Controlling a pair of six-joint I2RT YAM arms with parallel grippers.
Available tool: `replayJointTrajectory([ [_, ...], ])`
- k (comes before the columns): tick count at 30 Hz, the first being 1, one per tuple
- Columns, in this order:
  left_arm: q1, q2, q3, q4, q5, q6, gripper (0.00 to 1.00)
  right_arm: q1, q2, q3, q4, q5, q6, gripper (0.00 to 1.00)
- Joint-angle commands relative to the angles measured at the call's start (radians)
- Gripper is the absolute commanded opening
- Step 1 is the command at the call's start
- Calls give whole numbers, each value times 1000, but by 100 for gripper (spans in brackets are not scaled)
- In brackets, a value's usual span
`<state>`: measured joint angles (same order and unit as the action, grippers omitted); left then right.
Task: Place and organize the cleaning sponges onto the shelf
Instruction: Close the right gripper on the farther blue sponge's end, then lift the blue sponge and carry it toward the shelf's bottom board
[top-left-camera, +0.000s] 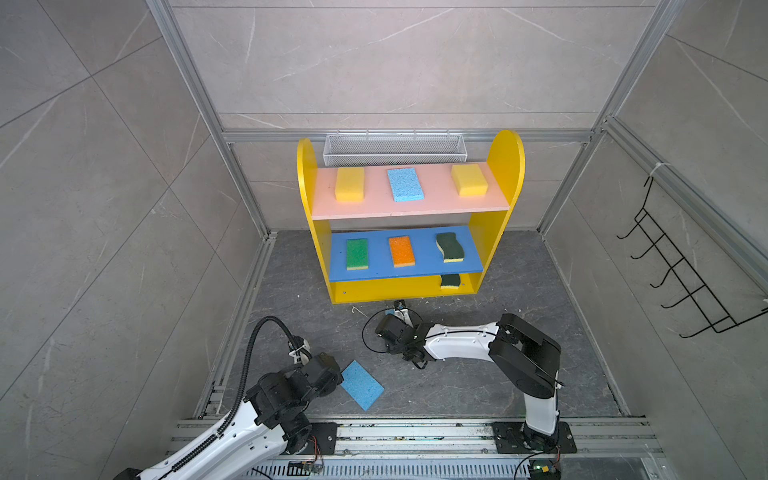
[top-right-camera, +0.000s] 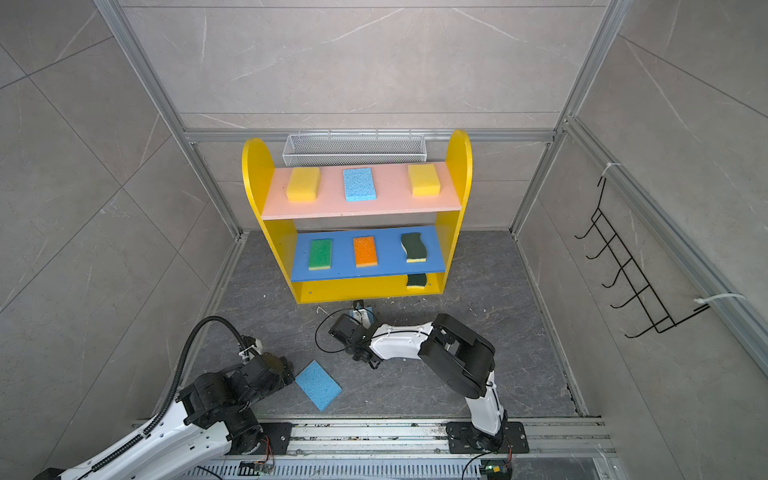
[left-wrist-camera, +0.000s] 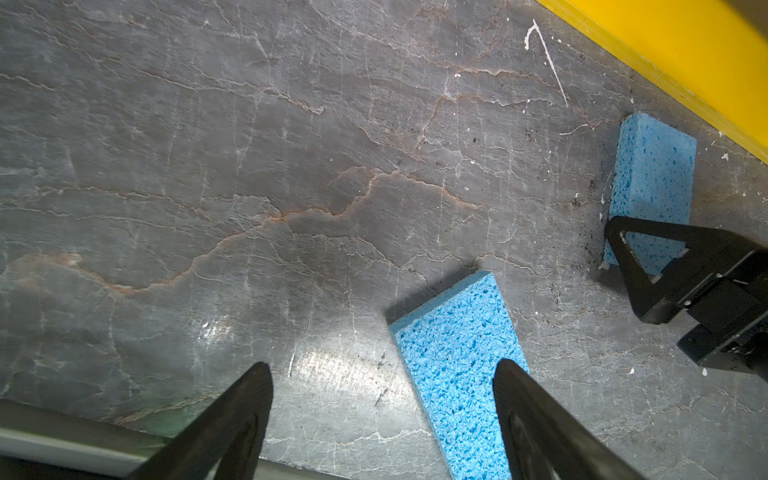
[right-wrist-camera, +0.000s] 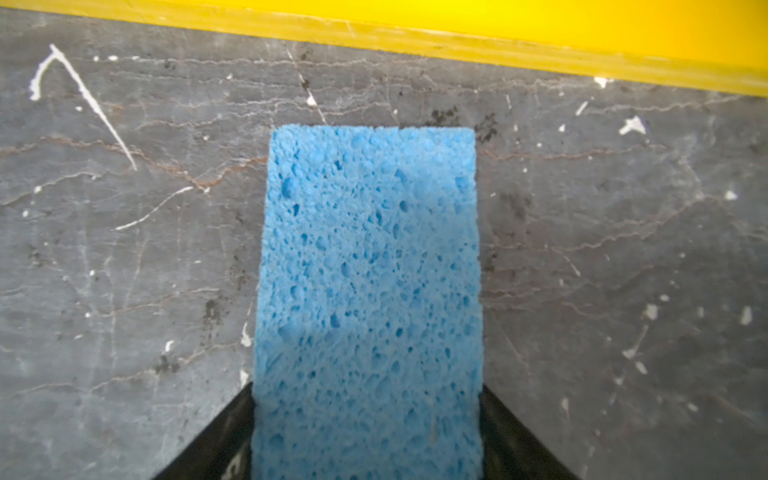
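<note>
The yellow shelf stands at the back. Its pink board bears two yellow sponges and a light blue one. On the blue board lie a green, an orange and a wavy dark green sponge; another wavy one sits on the bottom. My right gripper is low in front of the shelf, its fingers closing on both sides of a light blue sponge. My left gripper hangs open over the floor, one finger above another light blue sponge.
A white mesh basket hangs behind the shelf. A black wire hook rack is on the right wall. Metal rails run along the front edge, and grey tiled walls close in both sides.
</note>
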<state>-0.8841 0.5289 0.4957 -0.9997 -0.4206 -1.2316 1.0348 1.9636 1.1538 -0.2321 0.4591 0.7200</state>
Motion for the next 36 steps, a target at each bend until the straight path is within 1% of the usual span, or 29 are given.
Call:
replayJointTrajectory([
  [1,-5,-10,17,-34,-33,-9,86,4,4,-50,-57,23,19,72],
  [4,-4,-2,25,-40,-33,-9,86,4,-33,-88,-30,23,21,70],
  [7,-4,14,35,-43,-37,-7,86,2,-81,-137,21,19,22,65],
  [9,-4,25,41,-41,-39,-6,86,3,-110,-164,53,18,18,64],
  [14,-4,55,51,-33,-37,0,86,2,-166,-189,69,32,19,63],
  [21,-4,64,51,-7,-43,16,86,1,-309,-245,75,99,2,63],
  [25,-4,56,53,-2,-46,29,86,1,-367,-281,90,139,7,62],
  [32,-4,51,70,-8,-47,50,86,-2,-399,-314,118,187,16,62],
  [36,-4,51,81,-10,-80,58,86,-11,-378,-319,148,188,31,62],
])
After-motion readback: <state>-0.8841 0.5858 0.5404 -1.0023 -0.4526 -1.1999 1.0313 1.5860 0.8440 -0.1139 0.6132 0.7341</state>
